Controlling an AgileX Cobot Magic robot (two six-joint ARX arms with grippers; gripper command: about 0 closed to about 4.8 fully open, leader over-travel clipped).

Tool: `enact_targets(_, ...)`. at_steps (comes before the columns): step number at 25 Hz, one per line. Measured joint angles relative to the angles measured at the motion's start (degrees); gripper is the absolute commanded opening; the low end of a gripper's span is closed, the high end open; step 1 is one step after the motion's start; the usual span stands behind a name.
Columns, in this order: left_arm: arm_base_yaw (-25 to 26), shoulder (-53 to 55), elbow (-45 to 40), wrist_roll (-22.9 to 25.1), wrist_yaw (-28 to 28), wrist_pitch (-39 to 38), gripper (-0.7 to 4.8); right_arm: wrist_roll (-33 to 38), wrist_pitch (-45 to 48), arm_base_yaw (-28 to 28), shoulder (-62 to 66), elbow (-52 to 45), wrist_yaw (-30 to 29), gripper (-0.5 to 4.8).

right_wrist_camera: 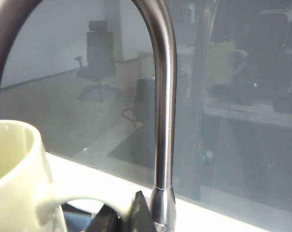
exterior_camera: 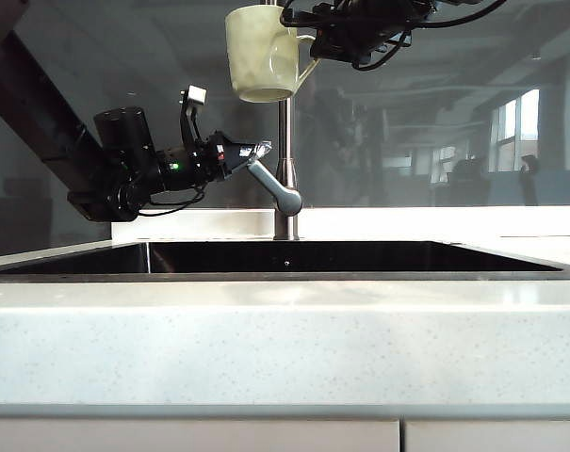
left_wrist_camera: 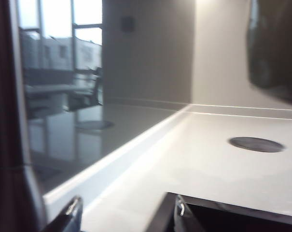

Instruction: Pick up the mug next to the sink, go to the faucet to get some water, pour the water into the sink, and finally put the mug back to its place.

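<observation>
The cream mug (exterior_camera: pixel 262 52) hangs high above the sink (exterior_camera: pixel 285 256), upright beside the top of the steel faucet (exterior_camera: pixel 285 160). My right gripper (exterior_camera: pixel 315 45) is shut on its loop handle. In the right wrist view the mug (right_wrist_camera: pixel 15 183) is close, its handle is pinched in my right gripper (right_wrist_camera: pixel 122 216), and the faucet's gooseneck (right_wrist_camera: pixel 165 121) stands just behind. My left gripper (exterior_camera: pixel 256 151) points at the upper end of the faucet's lever (exterior_camera: pixel 275 188). In the left wrist view that gripper (left_wrist_camera: pixel 125 215) is open with only countertop between its fingers (left_wrist_camera: pixel 71 215).
The speckled off-white countertop (exterior_camera: pixel 285 339) runs along the front of the sink. A glass panel (exterior_camera: pixel 454 113) stands behind the faucet. In the left wrist view a dark round disc (left_wrist_camera: pixel 256 143) lies on the counter past the sink's corner (left_wrist_camera: pixel 232 217).
</observation>
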Motion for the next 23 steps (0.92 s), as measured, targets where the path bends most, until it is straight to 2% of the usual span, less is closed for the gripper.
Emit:
enact_targets(2,0.4,0.0,0.0,3.6,-1.8,-1.9,2.38,-0.1,0.0,0.0,0.0,0.0,0.0,-0.01)
enact_targets(8,1.2,0.0,0.0,9.1,-2.4,-10.6,2.38,-0.2,0.0,0.0,0.0,0.0,0.1,-0.01)
enact_targets(23,1.1,0.0,0.0,12.1,-2.5,-11.6,2.38,-0.3,-0.4,0.0,0.0,0.0,0.2,-0.01)
